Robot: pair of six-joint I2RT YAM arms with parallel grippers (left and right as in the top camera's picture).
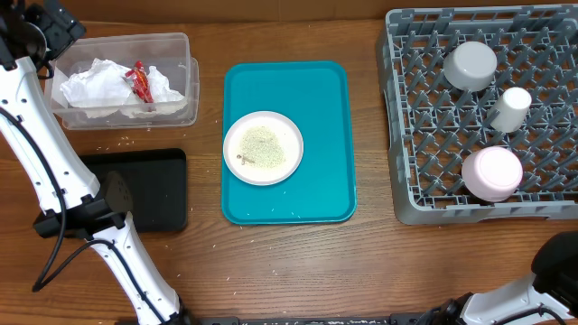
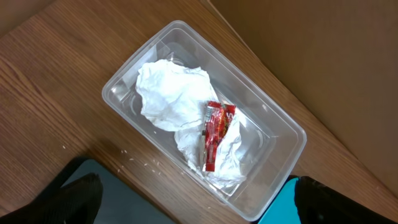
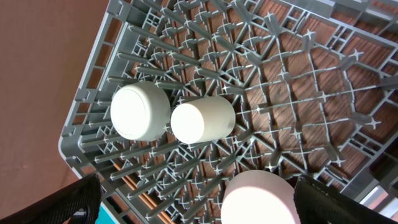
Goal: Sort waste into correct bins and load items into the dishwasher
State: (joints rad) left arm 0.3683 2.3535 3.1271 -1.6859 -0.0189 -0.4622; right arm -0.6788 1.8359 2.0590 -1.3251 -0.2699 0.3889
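The clear tub (image 1: 181,45) at the back left holds crumpled white napkins (image 1: 99,83) and a red wrapper (image 1: 141,83). My left gripper (image 2: 199,202) hovers open above this tub (image 2: 273,121), nothing between its fingers; the napkins (image 2: 168,93) and wrapper (image 2: 214,134) lie below. A white plate (image 1: 263,147) covered in rice sits on the teal tray (image 1: 325,99). The grey dish rack (image 1: 424,135) holds an upturned grey bowl (image 1: 470,65), a white cup (image 1: 511,108) and a round pink dish (image 1: 492,173). My right gripper (image 3: 199,202) hangs open over the rack (image 3: 298,81), high up and to the right of the dish (image 3: 258,196).
A shallow black tray (image 1: 149,185) lies left of the teal tray, partly under my left arm (image 1: 41,153). Loose rice grains (image 1: 122,140) are scattered on the wood between tub and black tray. The right arm's base (image 1: 560,262) shows at the front right.
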